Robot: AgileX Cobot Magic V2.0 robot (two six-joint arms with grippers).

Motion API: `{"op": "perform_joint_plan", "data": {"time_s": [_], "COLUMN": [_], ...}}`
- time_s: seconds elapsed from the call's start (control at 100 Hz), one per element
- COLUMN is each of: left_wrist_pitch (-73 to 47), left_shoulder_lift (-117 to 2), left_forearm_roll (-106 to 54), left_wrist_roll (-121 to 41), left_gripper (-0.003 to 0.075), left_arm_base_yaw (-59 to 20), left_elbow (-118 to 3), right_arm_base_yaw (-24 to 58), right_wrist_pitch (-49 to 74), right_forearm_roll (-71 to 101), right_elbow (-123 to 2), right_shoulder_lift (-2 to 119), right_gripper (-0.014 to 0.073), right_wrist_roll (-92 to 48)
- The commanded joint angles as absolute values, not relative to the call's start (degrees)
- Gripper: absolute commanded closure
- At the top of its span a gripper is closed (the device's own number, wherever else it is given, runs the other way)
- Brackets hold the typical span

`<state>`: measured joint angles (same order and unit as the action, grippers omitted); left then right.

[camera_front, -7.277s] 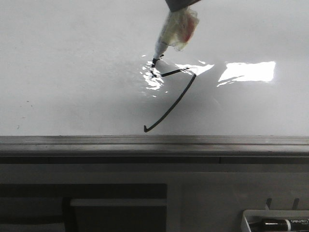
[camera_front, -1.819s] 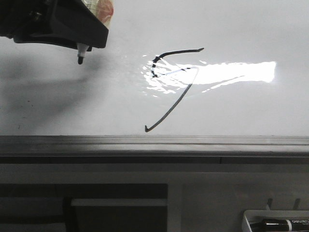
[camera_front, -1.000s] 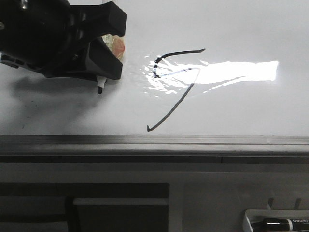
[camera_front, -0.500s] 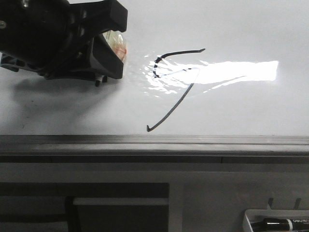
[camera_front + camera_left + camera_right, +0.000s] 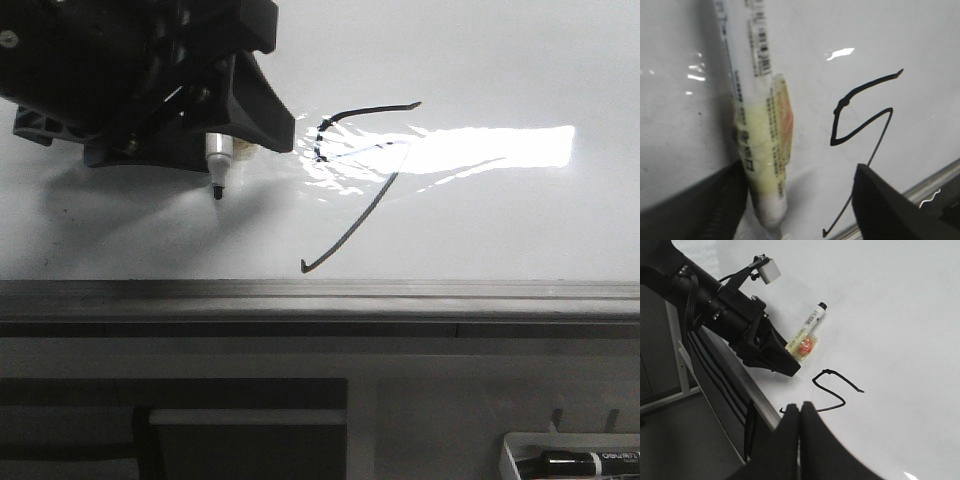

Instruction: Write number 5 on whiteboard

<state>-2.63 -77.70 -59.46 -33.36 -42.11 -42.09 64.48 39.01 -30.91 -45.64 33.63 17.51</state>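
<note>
The whiteboard (image 5: 500, 60) fills the front view, and the number 5 (image 5: 365, 108) is drawn on it in thin black line just above the grey rail (image 5: 400, 292). My left gripper (image 5: 225, 135) hovers over the board to the left of the 5, open with its jaws far apart (image 5: 800, 200). A white marker (image 5: 760, 150) with yellowish tape rests against one finger only, its black tip (image 5: 217, 191) pointing toward the rail. The right wrist view shows the marker (image 5: 807, 332) on the board beside the left gripper (image 5: 765, 347) and the 5 (image 5: 840, 380). My right gripper (image 5: 801, 410) is shut and empty, raised above the rail.
A white tray (image 5: 520, 455) at the bottom right holds a black marker (image 5: 590, 462). Below the rail is the grey table frame. The left arm and its small white box (image 5: 769, 269) reach over the board's edge.
The left gripper has shifted right toward the 5, and the marker's barrel and tip now show below it. Since the oldest frame the 5 has gained its top bar.
</note>
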Motion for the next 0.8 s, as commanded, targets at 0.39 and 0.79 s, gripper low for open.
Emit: {"op": "perform_joint_plan", "data": {"time_s": [0.39,0.79], "left_wrist_pitch": [3.2,0.5], "left_shoulder_lift": [-59.9,-34.8], "left_forearm_roll": [-61.0,-43.7], "left_wrist_roll": [-33.8,-33.9], "left_gripper": [0.0311,0.0741], "left_arm_base_yaw": [-44.4,-45.5], "left_elbow": [-42.2,-29.4], "right_arm_base_yaw": [64.3,64.3], "right_wrist_pitch": [37.8,47.1], "right_forearm_roll": [-35.9,-45.5], "right_elbow": [-47.7,-33.5], "right_shoulder_lift": [27.9,7.2], "right_gripper": [0.0654,0.0654], "right_wrist_roll": [17.8,25.6]}}
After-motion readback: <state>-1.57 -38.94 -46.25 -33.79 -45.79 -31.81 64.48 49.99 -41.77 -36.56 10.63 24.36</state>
